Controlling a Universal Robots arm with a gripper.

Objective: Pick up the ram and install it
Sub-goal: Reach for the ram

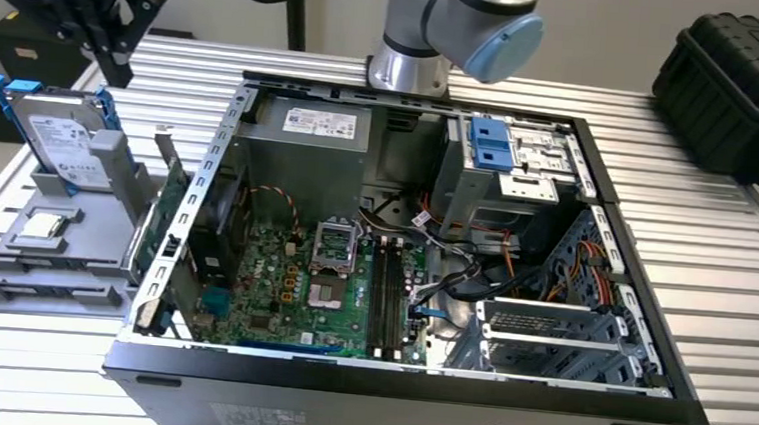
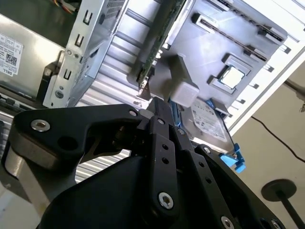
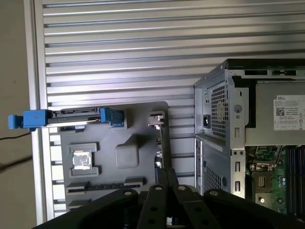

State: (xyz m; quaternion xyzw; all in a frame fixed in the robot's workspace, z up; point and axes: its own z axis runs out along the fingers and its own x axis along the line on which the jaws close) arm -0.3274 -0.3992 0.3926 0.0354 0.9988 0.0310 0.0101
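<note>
My gripper (image 1: 112, 62) hangs high at the exterior view's far left, over the grey parts holder (image 1: 99, 203) beside the open computer case (image 1: 402, 274). In both wrist views its black fingers (image 3: 164, 175) are pressed together with nothing between them. On the motherboard (image 1: 268, 275), long dark strips fill the memory slots (image 1: 381, 291). The holder's long narrow slot (image 3: 105, 183) looks dark, and the ram stands in it.
The holder carries a silver hard drive (image 1: 57, 135) in a blue frame, a green expansion card (image 1: 162, 227) standing on edge, and a small square chip (image 1: 45, 226). The arm's base (image 1: 410, 64) rises behind the case. A black hard case (image 1: 743, 88) sits at the exterior view's far right.
</note>
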